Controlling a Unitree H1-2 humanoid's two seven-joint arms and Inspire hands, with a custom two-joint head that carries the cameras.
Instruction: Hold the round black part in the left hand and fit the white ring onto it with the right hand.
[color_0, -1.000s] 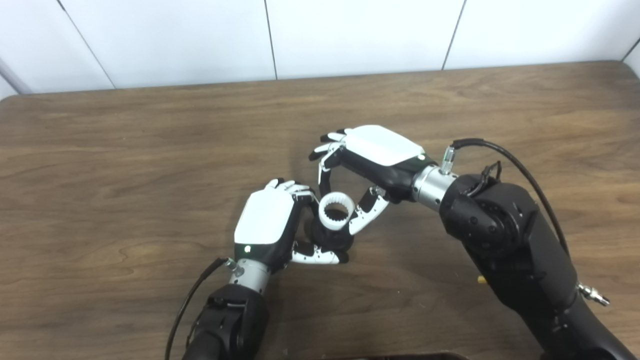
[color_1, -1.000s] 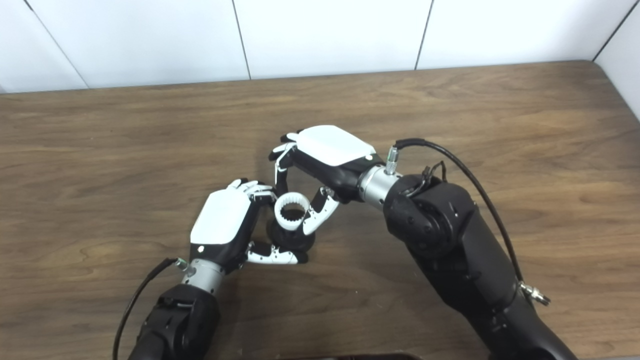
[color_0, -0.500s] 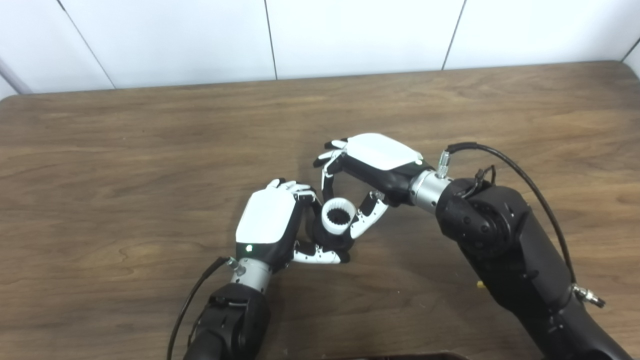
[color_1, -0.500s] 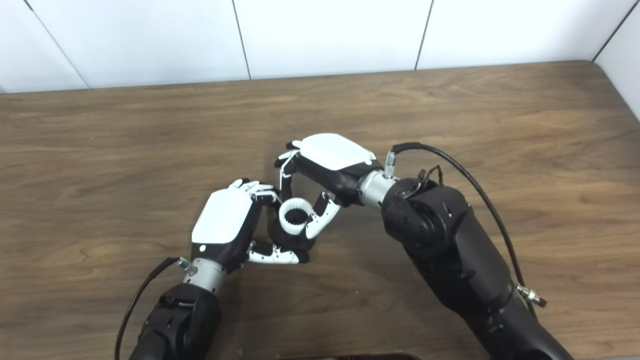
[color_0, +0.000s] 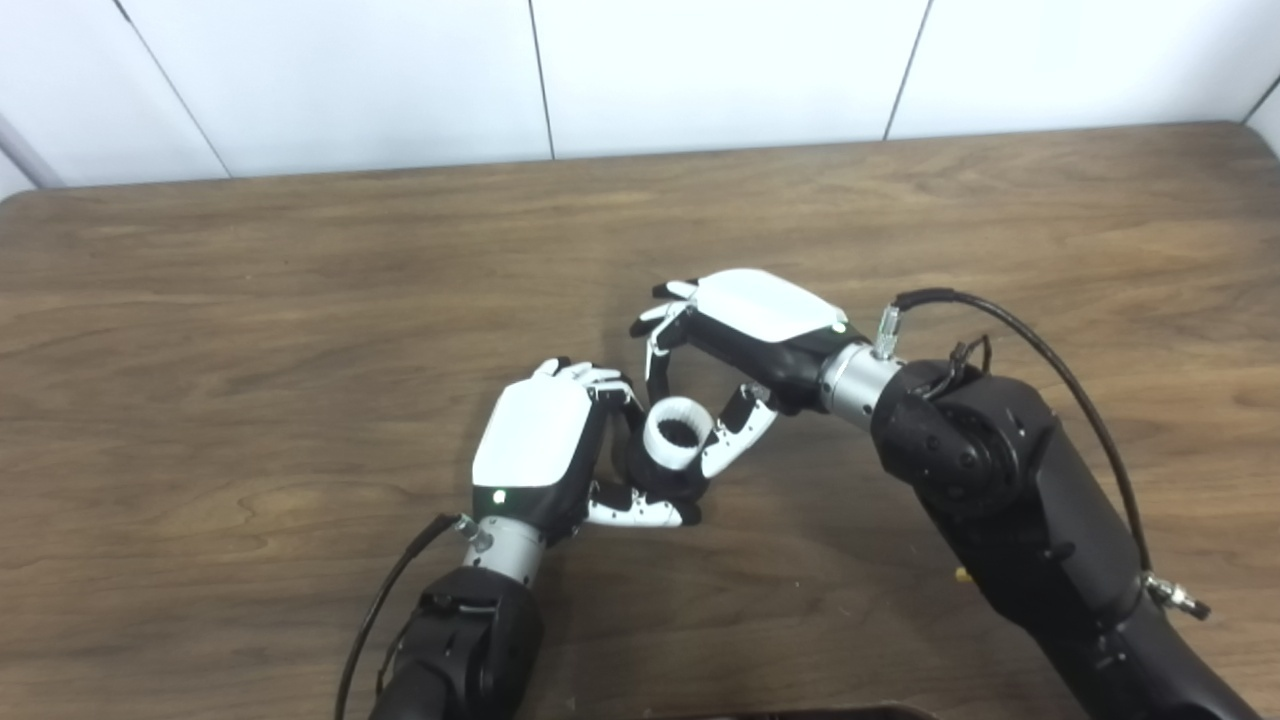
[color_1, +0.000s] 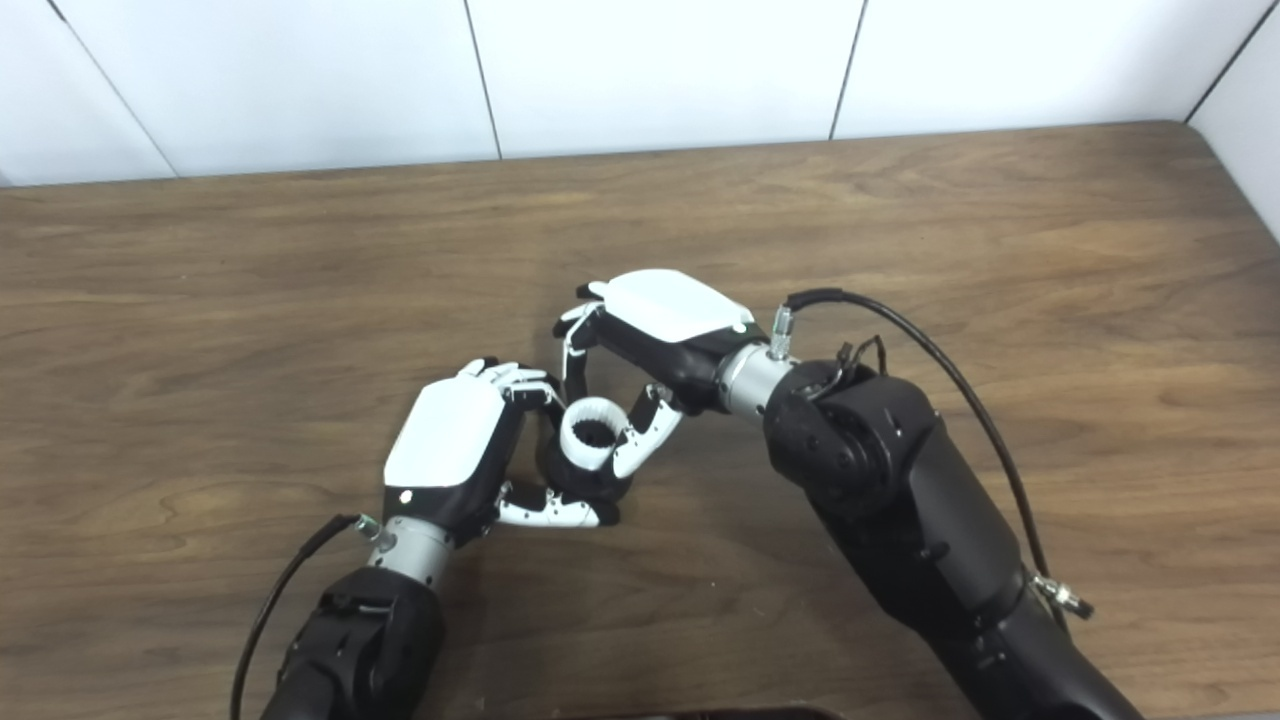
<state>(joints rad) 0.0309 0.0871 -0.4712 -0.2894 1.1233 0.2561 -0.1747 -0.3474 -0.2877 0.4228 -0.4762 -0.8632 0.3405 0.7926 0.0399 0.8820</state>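
Note:
My left hand (color_0: 540, 450) is shut on the round black part (color_0: 668, 482), which rests near the middle of the wooden table (color_0: 250, 300); its fingers wrap the part from the left and below. The white ring (color_0: 678, 434), toothed on the inside, sits on top of the black part, tilted slightly. My right hand (color_0: 745, 330) reaches in from the right and pinches the ring between its thumb and a finger. Most of the black part is hidden by the ring and the fingers. The same ring (color_1: 595, 434) and right hand (color_1: 665, 325) show in the right eye view.
The brown table runs to a white panelled wall (color_0: 700, 70) at the back. A black cable (color_0: 1040, 350) loops over my right forearm, and another cable (color_0: 385, 600) hangs from my left wrist. A small yellow object lies on the table, mostly hidden by my right forearm.
My right hand has come down and slightly nearer, bringing the white ring from just above the black part onto its top. My left hand has stayed in place.

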